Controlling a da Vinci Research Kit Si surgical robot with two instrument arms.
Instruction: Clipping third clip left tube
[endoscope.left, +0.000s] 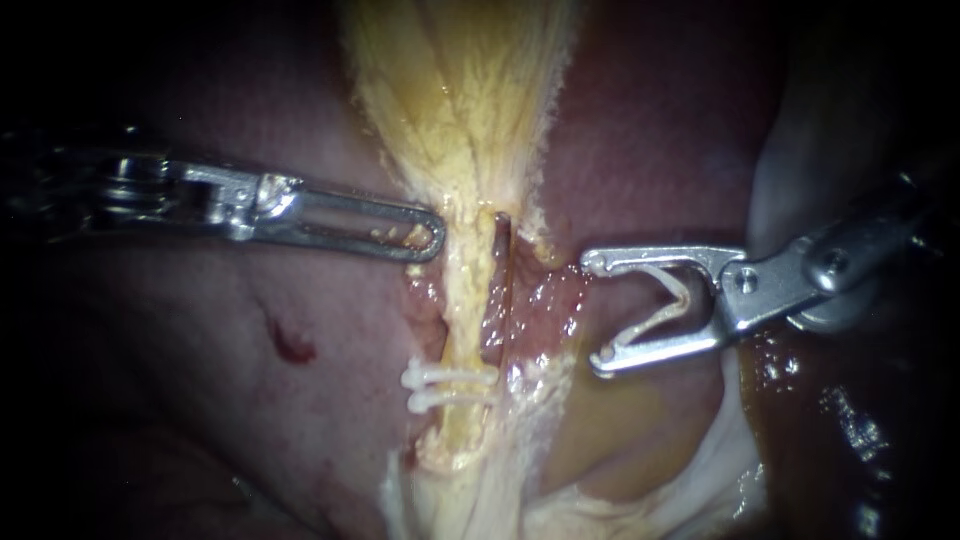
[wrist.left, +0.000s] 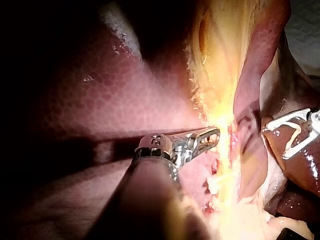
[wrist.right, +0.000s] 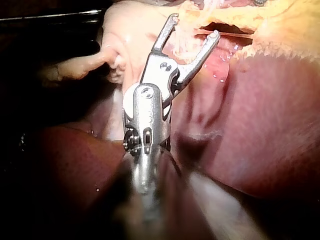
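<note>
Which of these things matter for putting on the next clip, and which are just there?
In the job:
left tube
two clips already on it
right instrument, a white clip held in its jaws
left instrument, jaws shut beside the tube

Just there:
liver
red spot on the liver
darker tube alongside

L instrument (endoscope.left: 436, 233) & R instrument (endoscope.left: 597, 312) shiny metal; held clip (endoscope.left: 660, 317) & placed clips (endoscope.left: 450, 388) smooth plastic; liver (endoscope.left: 180, 380) wet-glossy.
</note>
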